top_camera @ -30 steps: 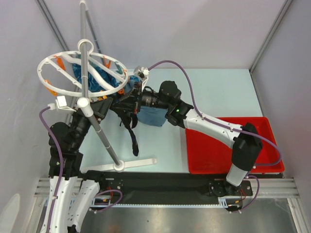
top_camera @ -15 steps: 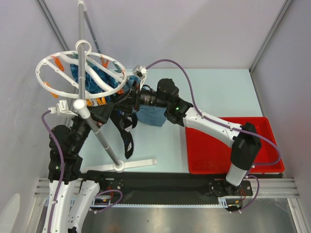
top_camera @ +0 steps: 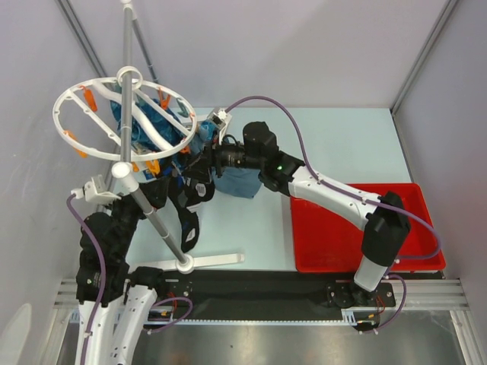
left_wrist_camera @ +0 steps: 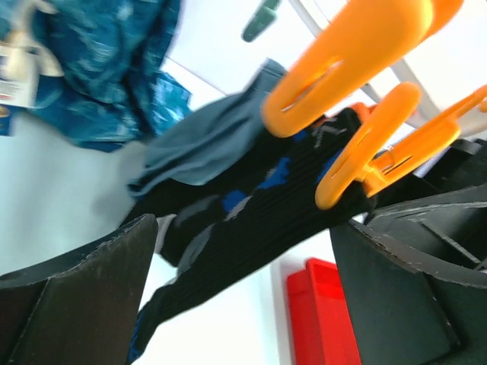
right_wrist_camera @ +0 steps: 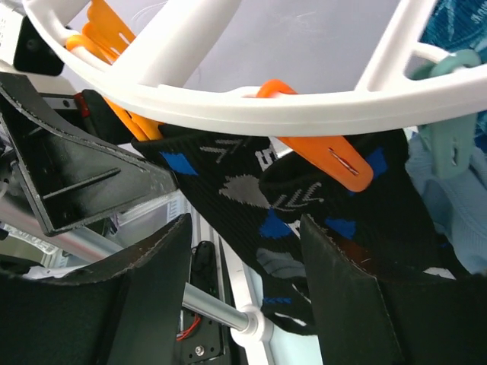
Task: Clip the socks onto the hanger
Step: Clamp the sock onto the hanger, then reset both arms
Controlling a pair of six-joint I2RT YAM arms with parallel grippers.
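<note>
At the far left the white round hanger [right_wrist_camera: 228, 103] sits on its grey pole [top_camera: 154, 217], with blue patterned cloths [top_camera: 137, 122] hanging under the ring. Just below the ring's near rim the left pincer [left_wrist_camera: 242, 228] stands wide. Its two fingers [left_wrist_camera: 84, 296] are on either side of the socks [top_camera: 190, 222] and grip nothing. The black socks hang from an orange clip [right_wrist_camera: 327, 156] at the rim and dangle above the bench [top_camera: 342, 144]. To their right the right pincer [right_wrist_camera: 245, 220] is partly spread. The socks show in the gap between its pads, with nothing pinched. A grey-blue cloth [top_camera: 236, 182] shows just beside it. Further right a red tray [top_camera: 327, 243] lies on the bench.
</note>
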